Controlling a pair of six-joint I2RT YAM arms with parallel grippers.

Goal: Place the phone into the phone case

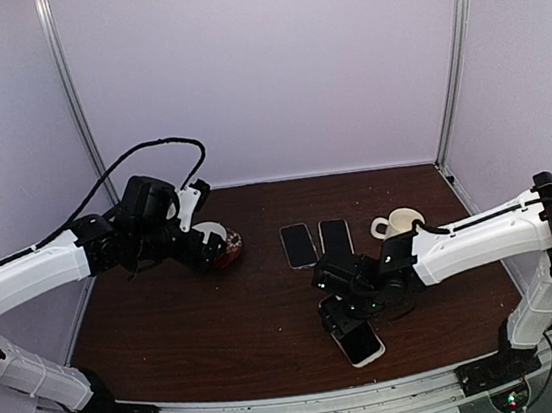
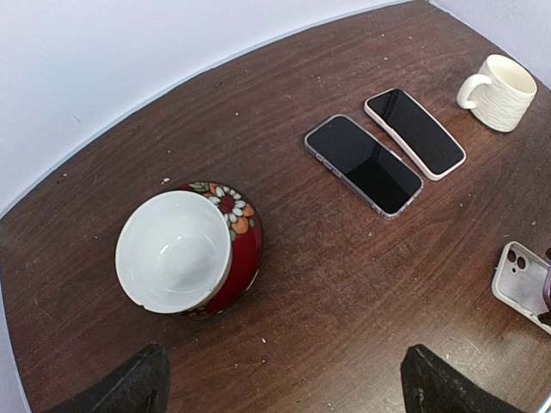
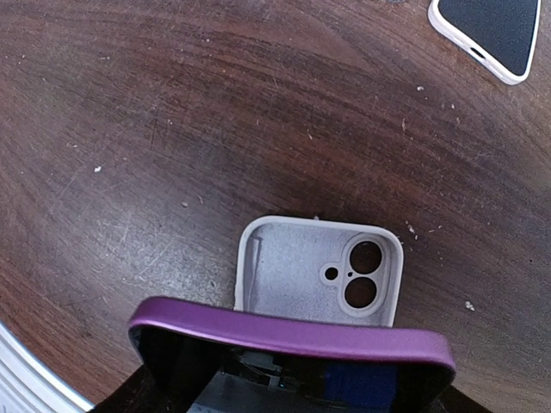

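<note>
Right gripper (image 1: 333,307) holds purple phone (image 3: 293,338) over white case (image 3: 293,271) on brown table (image 1: 200,327).

A red bowl (image 2: 176,249) with painted flowers and a white inside sits on the brown wooden table (image 2: 301,292). Two phones lie flat side by side, well apart from the bowl: a dark phone (image 2: 363,164) and a phone with a white rim (image 2: 415,132). A white mug (image 2: 502,92) stands near them.

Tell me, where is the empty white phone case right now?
In the top view, the white case lies on the table's near right part, just under the right claw, which holds a purple phone.
</note>
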